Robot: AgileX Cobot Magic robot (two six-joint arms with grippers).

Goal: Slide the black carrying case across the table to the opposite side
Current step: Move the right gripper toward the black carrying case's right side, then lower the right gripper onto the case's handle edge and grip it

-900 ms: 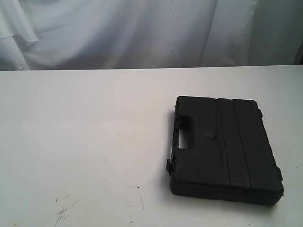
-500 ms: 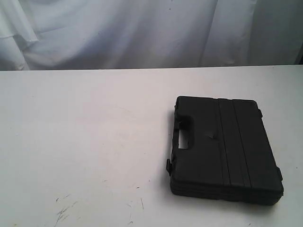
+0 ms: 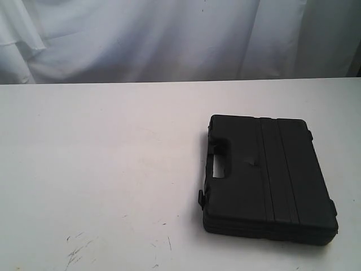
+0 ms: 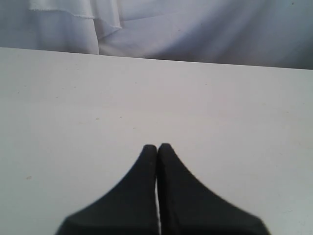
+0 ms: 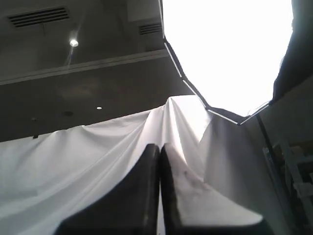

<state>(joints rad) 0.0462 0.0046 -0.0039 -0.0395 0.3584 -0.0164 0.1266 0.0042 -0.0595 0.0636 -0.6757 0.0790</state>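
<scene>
The black case [image 3: 265, 178] lies flat on the right half of the white table [image 3: 101, 158] in the exterior view, its cut-out handle [image 3: 219, 165] facing the table's middle and raised ribs running across its lid. Neither arm shows in that view. My left gripper [image 4: 157, 146] is shut with nothing in it, low over bare table [image 4: 98, 98]; the case is out of its view. My right gripper [image 5: 159, 146] is shut too, pointing upward at the white curtain [image 5: 88, 152] and the ceiling, with no table or case in sight.
A white draped curtain [image 3: 169, 39] hangs behind the table's far edge. Dark scratch marks [image 3: 76, 253] dot the near left of the table. A bright ceiling light panel [image 5: 230, 49] fills part of the right wrist view.
</scene>
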